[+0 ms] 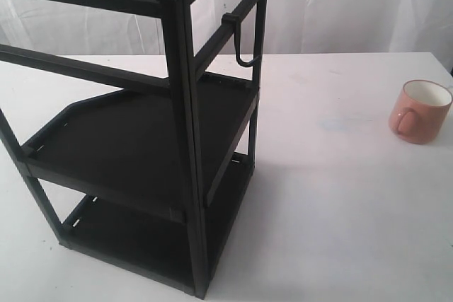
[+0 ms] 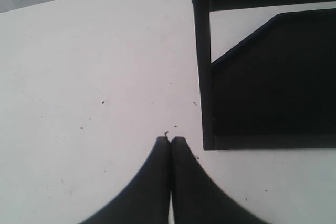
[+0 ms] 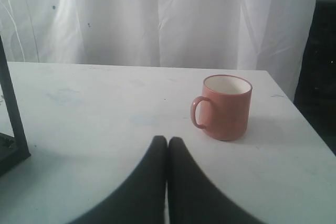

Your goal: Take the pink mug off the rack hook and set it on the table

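Pink mug stands upright on the table, well apart from the rack, out on the side the rack hook faces. Mug mouth up, white inside showing, no contents visible from these angles. Loop handle turned roughly toward the rack. Mug is off the hook. The hook is a thin black J clipped to the rack's upper rail, hanging free.

Rack: tall black metal frame with two dark tray shelves, an upper and a lower, both showing only their flat black surfaces.

Right gripper: jaws clenched, fingertips pressed together, gripping nothing. Mug sits ahead of the tips and a bit to one side, clearly apart, no contact. One rack post shows at the edge of the right wrist view.

Left gripper: jaws also pressed together, gripping nothing, tips over bare table just beside the foot of a rack corner post. Mug not in that view.

Table is plain white, with small dark specks near the rack foot and a faint bluish smudge between rack and mug. White curtain hangs behind the table's far edge.
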You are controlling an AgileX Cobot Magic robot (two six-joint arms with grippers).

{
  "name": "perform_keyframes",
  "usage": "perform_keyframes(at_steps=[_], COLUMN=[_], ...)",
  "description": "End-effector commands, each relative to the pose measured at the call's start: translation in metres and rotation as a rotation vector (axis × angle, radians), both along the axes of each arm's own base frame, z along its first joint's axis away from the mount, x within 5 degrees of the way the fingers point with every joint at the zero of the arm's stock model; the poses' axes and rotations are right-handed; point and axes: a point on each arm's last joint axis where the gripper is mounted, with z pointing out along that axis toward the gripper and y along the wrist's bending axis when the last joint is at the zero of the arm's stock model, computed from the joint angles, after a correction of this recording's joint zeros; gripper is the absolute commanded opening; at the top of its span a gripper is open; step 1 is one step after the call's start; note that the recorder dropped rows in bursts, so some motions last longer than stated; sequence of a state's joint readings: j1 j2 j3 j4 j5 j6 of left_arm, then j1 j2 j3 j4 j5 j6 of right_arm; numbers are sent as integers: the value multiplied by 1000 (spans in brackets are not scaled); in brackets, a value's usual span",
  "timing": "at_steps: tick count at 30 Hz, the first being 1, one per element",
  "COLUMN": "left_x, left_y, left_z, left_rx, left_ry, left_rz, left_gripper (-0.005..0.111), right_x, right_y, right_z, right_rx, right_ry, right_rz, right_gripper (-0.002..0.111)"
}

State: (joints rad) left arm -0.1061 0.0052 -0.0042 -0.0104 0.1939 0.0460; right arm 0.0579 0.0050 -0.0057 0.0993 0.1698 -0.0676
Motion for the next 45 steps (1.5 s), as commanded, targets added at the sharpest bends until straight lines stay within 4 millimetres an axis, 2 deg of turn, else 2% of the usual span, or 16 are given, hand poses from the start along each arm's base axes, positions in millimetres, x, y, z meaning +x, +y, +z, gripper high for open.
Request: perform_keyframes(at_steps=[1, 45], left_x=[0, 0], left_y=[0, 0], left_z=[-1, -1], left_rx=[0, 0], left_ry=[-1, -1], left_rz=[0, 0], left_gripper=[0, 0], right_x=[0, 0], right_y=[0, 0], right_z=[-1, -1], right_rx=[-1, 18], right_ry=[-9, -8], right_rz=[2, 0], right_gripper=[0, 0])
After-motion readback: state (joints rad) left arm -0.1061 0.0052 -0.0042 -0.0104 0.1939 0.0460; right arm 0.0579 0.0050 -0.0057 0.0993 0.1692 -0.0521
